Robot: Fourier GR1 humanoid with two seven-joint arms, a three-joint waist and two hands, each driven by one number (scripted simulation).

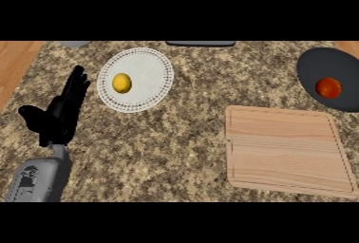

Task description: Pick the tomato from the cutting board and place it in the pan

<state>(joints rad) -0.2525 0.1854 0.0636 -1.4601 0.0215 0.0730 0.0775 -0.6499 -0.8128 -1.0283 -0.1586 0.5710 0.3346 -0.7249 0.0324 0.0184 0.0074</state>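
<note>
One left hand (60,111): my fingers straight, spread, holding nothing. Just right of them, one white plate (151,64) with one yellow lemon (122,83). Farther right, one bare cutting board (288,152). Farthest, one pan (326,69) containing one tomato (328,87).

Counter layout, head view.
Tomato (328,87) sits in the pan (313,65) at far right edge; cutting board (288,151) lies just in front of the pan, right side, nothing on it. Plate (148,66) at back, left of centre, holds a lemon (122,83). Left hand (61,111) rests at left, just beside the plate.
</note>
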